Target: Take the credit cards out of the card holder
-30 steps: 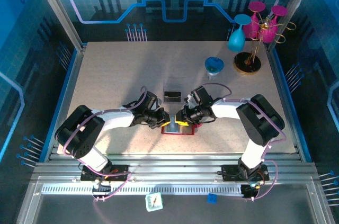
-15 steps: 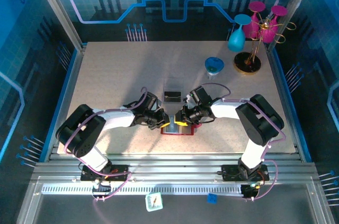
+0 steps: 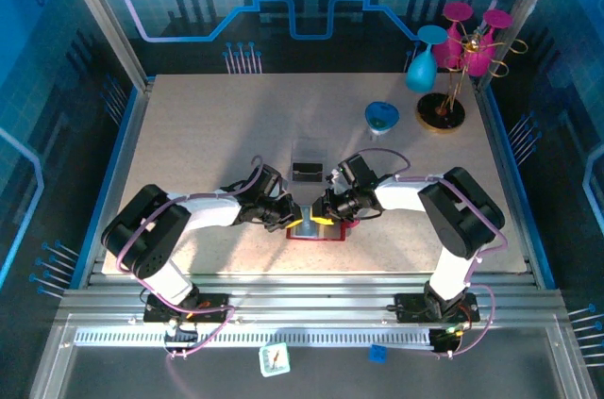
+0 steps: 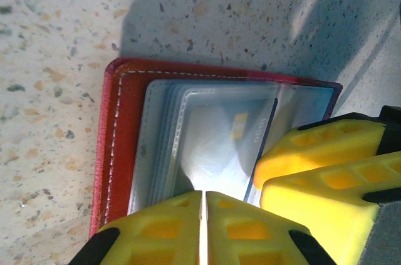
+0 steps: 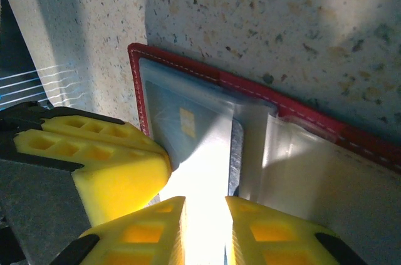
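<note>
Both my jaws crowd the card holder (image 3: 317,230) at six o'clock: left jaws shut, probably steadying it; right jaws slightly apart over a card (image 5: 188,121), grip I cannot tell.

We cannot read the pale plastic card (image 4: 216,143) in the red folding wallet (image 4: 116,152) — glare whitens it, and yellow fingers (image 4: 156,227) cover its lower edge.

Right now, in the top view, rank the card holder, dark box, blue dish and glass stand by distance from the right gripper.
1. card holder, under the right gripper.
2. dark box, just behind.
3. blue dish, back right.
4. glass stand, far right corner.
</note>
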